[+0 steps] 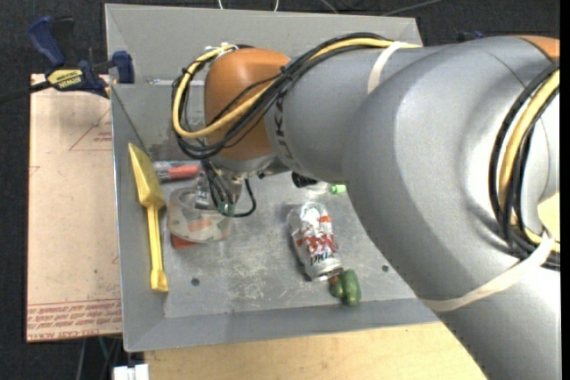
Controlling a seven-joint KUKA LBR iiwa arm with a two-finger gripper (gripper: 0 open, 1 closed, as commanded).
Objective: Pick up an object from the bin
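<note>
My arm came in from the right across the grey metal bin (267,285), and my orange wrist cover (245,98), ringed with yellow and black cables (189,98), hung over the bin's left half. Below the cover my gripper (214,193) pointed down at the bin floor. I could not tell how far it was open, nor whether it had hold of anything, since the wrist hid most of it.

Right under the gripper, on the left part of the floor, lay a crumpled clear plastic piece with an orange-red patch at its lower edge (198,227). The gripper stood at that piece's upper edge; whether it touched the plastic I could not make out.

Just to the left of the clear piece lay a long yellow plastic tool with a flat wide head (151,214), running along the left wall with its head toward the back. Behind the clear piece, close to my wrist, lay a thin red stick-shaped thing (181,169), partly covered by the arm.

Well apart, toward the middle of the floor, a crushed red, white and silver drink can (315,243) lay on its side. A small dark green rounded lump (346,287) sat just beside its near end, by the front wall. A tiny bright green bit (338,189) showed at the edge of my arm.
</note>
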